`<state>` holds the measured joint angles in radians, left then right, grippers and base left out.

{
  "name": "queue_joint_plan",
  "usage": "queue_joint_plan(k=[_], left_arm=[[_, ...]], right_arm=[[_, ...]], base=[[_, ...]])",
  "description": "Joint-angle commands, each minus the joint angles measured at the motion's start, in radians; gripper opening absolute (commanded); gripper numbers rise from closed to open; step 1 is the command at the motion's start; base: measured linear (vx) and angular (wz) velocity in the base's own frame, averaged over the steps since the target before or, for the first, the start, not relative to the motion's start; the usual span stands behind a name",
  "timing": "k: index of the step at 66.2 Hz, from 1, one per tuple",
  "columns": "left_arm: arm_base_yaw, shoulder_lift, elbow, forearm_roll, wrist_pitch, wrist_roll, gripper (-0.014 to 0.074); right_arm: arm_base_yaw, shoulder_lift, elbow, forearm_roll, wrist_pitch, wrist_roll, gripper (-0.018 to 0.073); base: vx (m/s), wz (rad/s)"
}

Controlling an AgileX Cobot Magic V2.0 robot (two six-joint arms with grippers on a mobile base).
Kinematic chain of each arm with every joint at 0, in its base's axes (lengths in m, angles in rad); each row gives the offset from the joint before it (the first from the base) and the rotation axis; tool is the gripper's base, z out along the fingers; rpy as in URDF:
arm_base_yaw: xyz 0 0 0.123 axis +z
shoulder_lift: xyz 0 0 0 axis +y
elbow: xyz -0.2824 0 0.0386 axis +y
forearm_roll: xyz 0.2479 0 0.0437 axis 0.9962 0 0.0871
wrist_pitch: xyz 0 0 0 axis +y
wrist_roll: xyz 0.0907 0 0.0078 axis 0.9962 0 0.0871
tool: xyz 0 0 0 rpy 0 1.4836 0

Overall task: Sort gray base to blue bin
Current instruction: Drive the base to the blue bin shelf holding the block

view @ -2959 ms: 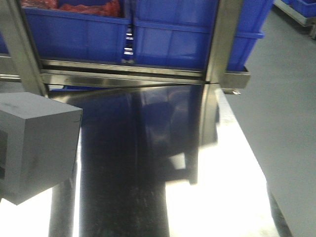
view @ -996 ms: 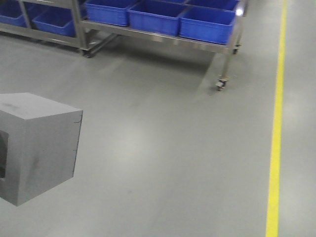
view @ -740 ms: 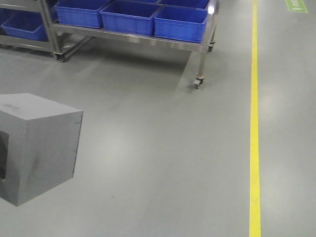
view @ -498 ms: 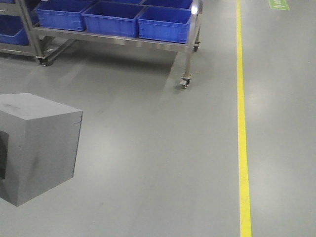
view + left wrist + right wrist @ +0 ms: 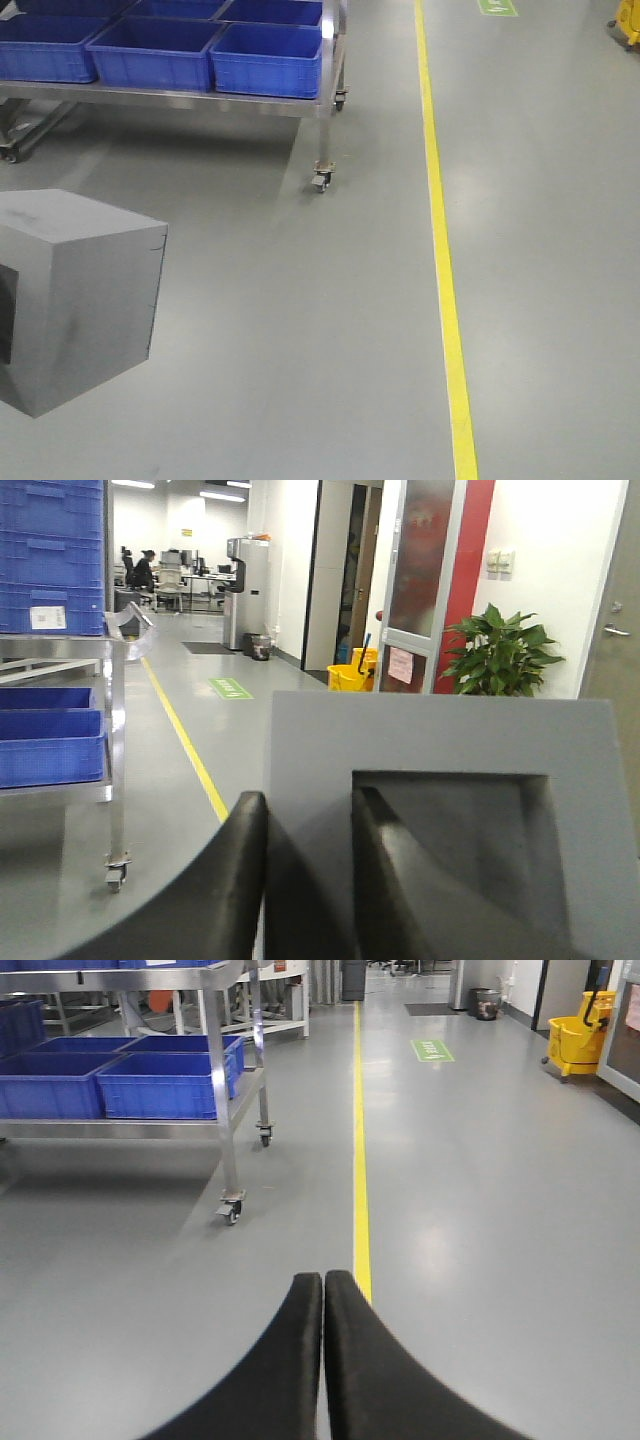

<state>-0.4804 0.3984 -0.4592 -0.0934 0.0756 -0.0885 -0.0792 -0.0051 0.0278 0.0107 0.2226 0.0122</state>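
Observation:
The gray base hangs at the left edge of the front view, held above the floor. In the left wrist view my left gripper is shut on the gray base: one finger lies on its outer side, the other inside its square recessed pocket. Blue bins stand on a wheeled steel rack at the top left, far from the block; they also show in the right wrist view. My right gripper is shut and empty above the floor.
A steel rack on casters holds several blue bins. A yellow floor line runs front to back on the right. A yellow mop bucket and a potted plant stand by the far wall.
The whole view has swung: the shiny tabletop and close bins are gone, replaced by open floor. The rack and yellow line have slid leftward. The gray base keeps its place in my left gripper.

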Motion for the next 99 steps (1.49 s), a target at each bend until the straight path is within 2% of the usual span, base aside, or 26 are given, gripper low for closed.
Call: queue_joint_plan(k=[1, 67, 99], left_arm=[[-0.003, 0.005, -0.030, -0.014, -0.105, -0.003, -0.0006], [-0.003, 0.005, -0.030, -0.014, -0.105, -0.003, -0.0006], [-0.003, 0.005, -0.030, -0.014, -0.105, -0.003, -0.0006]], right_arm=[[-0.002, 0.018, 0.002, -0.004, -0.073, -0.012, -0.0005], [-0.002, 0.018, 0.002, -0.004, -0.073, -0.012, -0.0005], [-0.002, 0.018, 0.002, -0.004, -0.073, -0.012, -0.0005]], base=[[0.30, -0.20], [0.34, -0.14], [0.34, 0.32]])
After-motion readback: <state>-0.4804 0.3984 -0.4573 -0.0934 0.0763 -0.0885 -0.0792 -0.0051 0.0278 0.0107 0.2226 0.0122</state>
